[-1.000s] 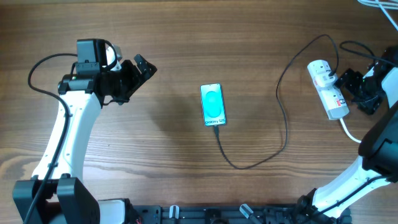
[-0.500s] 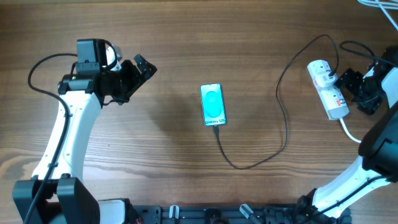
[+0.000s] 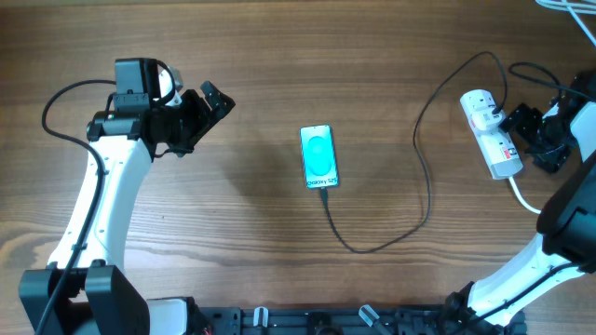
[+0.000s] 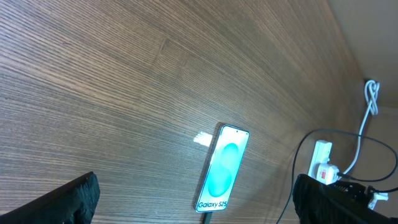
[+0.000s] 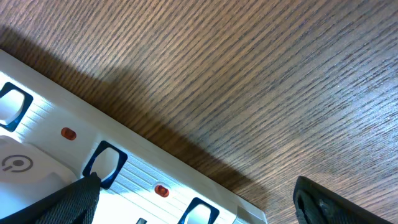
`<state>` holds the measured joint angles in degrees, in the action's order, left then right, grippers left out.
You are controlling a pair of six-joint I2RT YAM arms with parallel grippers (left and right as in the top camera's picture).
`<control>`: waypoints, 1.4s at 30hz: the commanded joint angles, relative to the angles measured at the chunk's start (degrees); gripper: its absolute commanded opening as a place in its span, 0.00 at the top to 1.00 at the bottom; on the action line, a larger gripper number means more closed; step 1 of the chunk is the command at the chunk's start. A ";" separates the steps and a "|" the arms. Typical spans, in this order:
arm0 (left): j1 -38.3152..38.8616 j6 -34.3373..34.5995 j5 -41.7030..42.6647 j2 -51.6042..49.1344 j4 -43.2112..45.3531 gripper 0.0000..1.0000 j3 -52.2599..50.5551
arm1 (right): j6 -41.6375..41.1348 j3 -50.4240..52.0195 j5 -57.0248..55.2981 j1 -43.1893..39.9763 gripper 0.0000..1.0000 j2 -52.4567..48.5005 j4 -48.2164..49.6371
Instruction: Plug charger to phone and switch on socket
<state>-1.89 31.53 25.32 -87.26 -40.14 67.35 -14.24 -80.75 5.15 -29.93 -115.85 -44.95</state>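
Phone (image 3: 318,156) lies mid-desk, charger (image 3: 428,195) apparently seated in its near end. Right pincer (image 3: 518,126), fingers apart, hovers beside the socket (image 3: 491,133) near the right edge, likely positioned for a switch. Left pincer (image 3: 212,110) hangs spread, clear of the work.

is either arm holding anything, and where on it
Nothing is held. The left gripper is open, away from the phone; the right gripper is open beside the socket.
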 commanded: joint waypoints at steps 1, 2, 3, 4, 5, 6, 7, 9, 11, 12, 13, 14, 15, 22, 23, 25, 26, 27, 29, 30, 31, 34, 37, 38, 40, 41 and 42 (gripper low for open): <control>-0.22 -1.31 -0.35 0.15 0.02 0.00 0.02 | -1.01 1.01 -0.11 -0.11 0.00 -1.09 -0.48; -0.22 -1.31 -0.35 0.13 0.02 0.00 0.02 | -0.98 1.01 -0.13 -0.11 0.00 -1.18 -0.50; -0.22 -1.31 -0.35 0.15 0.02 0.00 0.02 | -0.98 1.01 -0.11 -0.11 0.00 -1.38 -0.57; -0.22 -1.31 -0.37 0.15 0.02 0.00 0.02 | -0.96 1.01 -0.11 -0.11 0.00 -1.90 -0.81; -0.22 -1.31 -0.35 0.15 0.02 0.00 0.02 | -0.96 1.01 -0.11 -0.11 0.00 -2.49 -1.03; -0.22 -1.31 -0.35 0.15 0.02 0.00 0.02 | -0.96 1.01 -0.11 -0.11 0.00 -3.43 -1.27; -0.22 -1.31 -0.35 0.15 0.02 0.00 0.02 | -0.79 1.01 -0.13 -0.11 0.00 -4.42 -1.40; -0.22 -1.31 -0.35 0.15 0.02 0.00 0.02 | -0.74 1.01 -0.15 -0.15 0.00 -5.46 -1.66; -0.22 -1.31 -0.35 0.15 0.02 0.00 0.02 | -0.74 0.76 -0.15 -0.33 0.00 -5.31 -2.01; -0.22 -1.31 -0.35 0.15 0.02 0.00 0.02 | -0.76 0.28 -0.15 -0.50 0.00 -5.29 -2.36; -0.22 -1.31 -0.35 0.15 0.02 0.00 0.02 | -0.76 -0.37 -0.13 -0.74 0.00 -5.29 -2.95; -0.22 -1.31 -0.35 0.15 0.02 0.00 0.02 | -0.79 -1.38 -0.09 -1.11 0.00 -5.27 -3.89; -0.22 -1.31 -0.35 0.15 0.02 0.00 0.02 | -0.74 -2.45 0.11 -1.36 0.00 -5.25 -4.76; -0.22 -1.31 -0.35 0.15 0.02 0.00 0.02 | -0.72 -7.96 1.42 -2.01 0.00 -5.20 -7.82; -0.22 -1.31 -0.35 0.15 0.02 0.00 0.02 | -0.76 -7.96 1.49 -2.01 0.00 -5.22 -7.63; -0.22 -1.31 -0.35 0.15 0.02 0.00 0.02 | -0.74 -7.96 3.17 -2.01 0.00 -5.22 -6.93; -0.22 -1.31 -0.35 0.15 0.02 0.00 0.02 | -0.81 -7.96 4.22 -2.01 0.00 -5.22 -6.67; -0.22 -1.31 -0.35 0.15 0.02 0.00 0.02 | -0.83 -7.96 4.46 -2.01 0.00 -5.22 -6.51; -0.22 -1.31 -0.35 0.15 0.02 0.00 0.02 | -0.76 -7.93 4.42 -1.97 0.00 -5.22 -6.49; -0.22 -1.31 -0.35 0.13 0.02 0.00 0.02 | -0.76 -7.89 4.42 -1.97 0.00 -5.22 -6.56; -0.22 -1.31 -0.35 0.15 0.02 0.00 0.02 | -0.76 -7.85 4.42 -1.97 0.00 -5.22 -6.62; -0.22 -1.31 -0.35 0.15 0.02 0.00 0.02 | -0.76 -7.85 4.42 -1.95 0.00 -5.22 -6.75; -0.22 -1.31 -0.35 0.15 0.02 0.00 0.02 | -0.76 -7.65 4.39 -1.95 0.00 -5.25 -6.73; -0.22 -1.31 -0.35 0.15 0.02 0.00 0.02 | -0.76 -7.61 4.39 -1.90 0.00 -5.35 -6.71; -0.22 -1.31 -0.35 0.15 0.02 0.00 0.02 | -0.81 -6.84 4.39 -1.75 0.00 -5.55 -6.21; -0.22 -1.31 -0.35 0.15 0.02 0.00 0.02 | -0.79 -6.51 4.35 -1.75 0.00 -5.57 -6.03; -0.22 -1.31 -0.35 0.15 0.02 0.00 0.02 | -0.79 -6.08 4.35 -1.75 0.00 -5.57 -5.64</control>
<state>-1.89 31.53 25.32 -87.29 -40.14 67.35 -14.94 -87.44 8.60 -31.81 -119.96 -51.33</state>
